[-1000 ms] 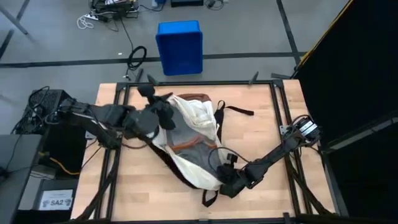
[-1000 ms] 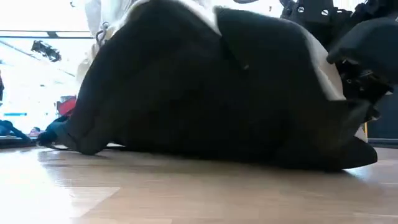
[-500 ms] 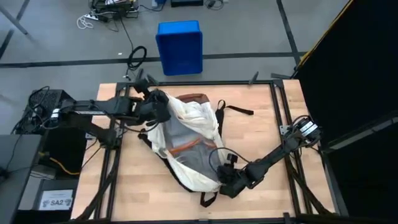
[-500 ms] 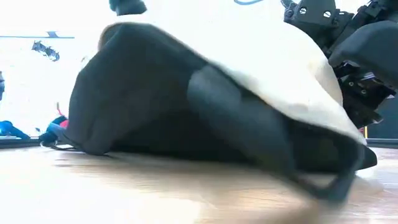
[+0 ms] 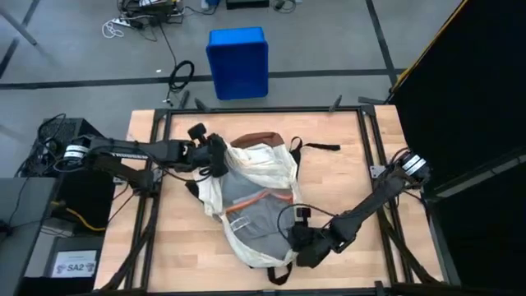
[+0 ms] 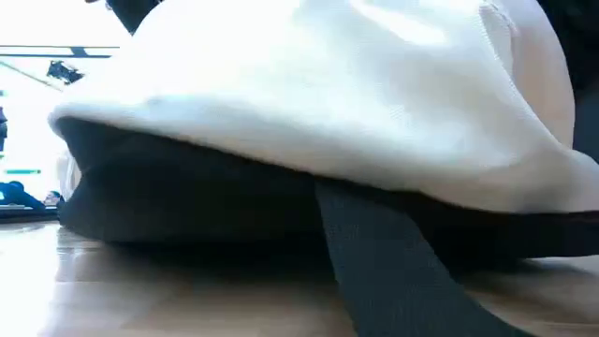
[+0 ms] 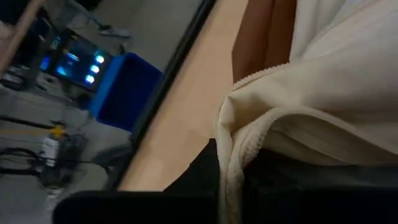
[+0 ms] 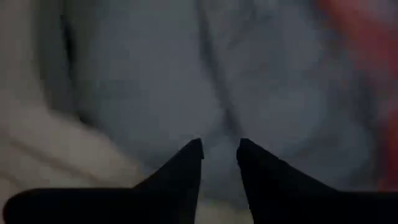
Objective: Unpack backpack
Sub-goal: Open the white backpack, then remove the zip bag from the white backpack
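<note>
The backpack point(image 5: 255, 197) lay at centre frame on the wooden surface point(image 5: 353, 185). The left claw point(image 5: 219, 158) pinched its cream edge at upper left. The right claw point(image 5: 297, 243), fingers slightly parted, reached into the opening at lower right.

My table point(image 5: 345, 181) and its load

A pale wooden top in a dark metal frame carries the cream backpack point(image 5: 259, 197), which lies across the middle, brown base toward the far edge, dark straps point(image 5: 316, 147) trailing onto bare wood beside it.
</note>
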Controlling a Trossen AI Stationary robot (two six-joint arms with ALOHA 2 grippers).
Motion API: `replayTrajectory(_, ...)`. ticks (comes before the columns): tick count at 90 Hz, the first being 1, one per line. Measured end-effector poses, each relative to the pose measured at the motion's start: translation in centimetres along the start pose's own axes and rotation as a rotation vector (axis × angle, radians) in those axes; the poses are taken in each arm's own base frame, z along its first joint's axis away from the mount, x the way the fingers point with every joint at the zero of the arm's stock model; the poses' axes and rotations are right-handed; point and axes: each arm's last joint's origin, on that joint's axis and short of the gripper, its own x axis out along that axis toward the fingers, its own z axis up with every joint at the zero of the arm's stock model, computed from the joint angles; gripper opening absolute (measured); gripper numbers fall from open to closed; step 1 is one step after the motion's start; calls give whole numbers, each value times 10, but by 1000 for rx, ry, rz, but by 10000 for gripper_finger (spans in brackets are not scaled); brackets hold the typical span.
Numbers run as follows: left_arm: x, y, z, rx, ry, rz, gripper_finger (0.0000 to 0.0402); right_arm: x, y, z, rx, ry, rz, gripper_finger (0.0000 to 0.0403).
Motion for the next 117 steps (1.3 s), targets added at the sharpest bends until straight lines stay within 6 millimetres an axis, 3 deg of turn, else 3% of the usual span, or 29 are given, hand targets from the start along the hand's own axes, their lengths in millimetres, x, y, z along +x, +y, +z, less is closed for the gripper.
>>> replayTrajectory(19,19,-9,-15,-49,-24,-93,0,24,-36,27,-44,-77,-107,122)
replayTrajectory(39,22,-12,-21,-42,-12,-100,0,54,-90,35,3,-10,-204,187)
replayTrajectory(53,22,-12,-22,-28,-10,-102,0,67,-112,31,61,59,-145,221)
replayTrajectory(72,23,-12,-21,-23,-20,-105,0,85,-120,10,103,178,-158,231)
replayTrajectory(89,23,-12,-19,-9,-39,-104,0,95,-129,2,127,233,-197,194)
replayTrajectory(98,23,-12,-18,-9,-40,-104,0,97,-132,-1,114,260,-201,134)
replayTrajectory(108,23,-12,-18,-7,-41,-104,0,96,-135,-3,87,286,-206,35)
replayTrajectory(117,23,-12,-18,-7,-41,-94,0,95,-135,0,71,302,-212,11)
